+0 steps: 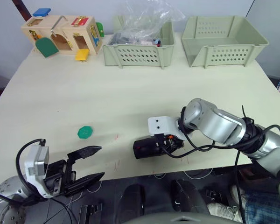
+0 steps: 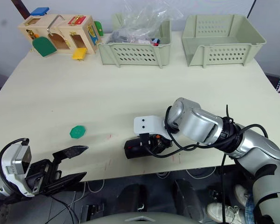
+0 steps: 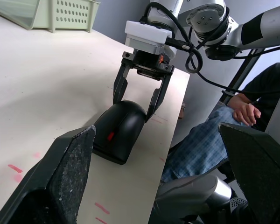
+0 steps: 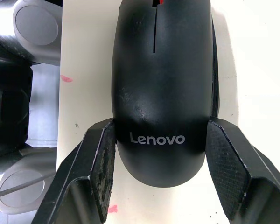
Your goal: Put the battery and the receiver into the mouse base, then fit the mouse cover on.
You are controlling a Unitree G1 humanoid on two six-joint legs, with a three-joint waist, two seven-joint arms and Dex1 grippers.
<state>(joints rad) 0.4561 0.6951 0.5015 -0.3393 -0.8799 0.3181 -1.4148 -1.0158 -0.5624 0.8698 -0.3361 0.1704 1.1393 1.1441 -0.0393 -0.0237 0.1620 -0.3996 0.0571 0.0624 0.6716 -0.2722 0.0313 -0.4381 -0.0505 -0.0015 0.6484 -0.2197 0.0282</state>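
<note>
Lying flat, mouse cover (image 4: 161,88) lengthwise between right fingers (image 4: 101,171) pinching its rear; left fingers (image 1: 85,152) spread

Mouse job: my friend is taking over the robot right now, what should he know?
Right gripper: fingers on both sides of the mouse's rear; both are in contact with it.
Left gripper: open, holding nothing, at the table's near edge, apart from the mouse.
Mouse cover: glossy shell with the Lenovo logo, lying on top of the mouse base near the front edge of the table.
Done: the cover looks fitted on. The battery and receiver can't be checked under it.
Left: probably press the cover to be sure it is seated, then let go.
</note>
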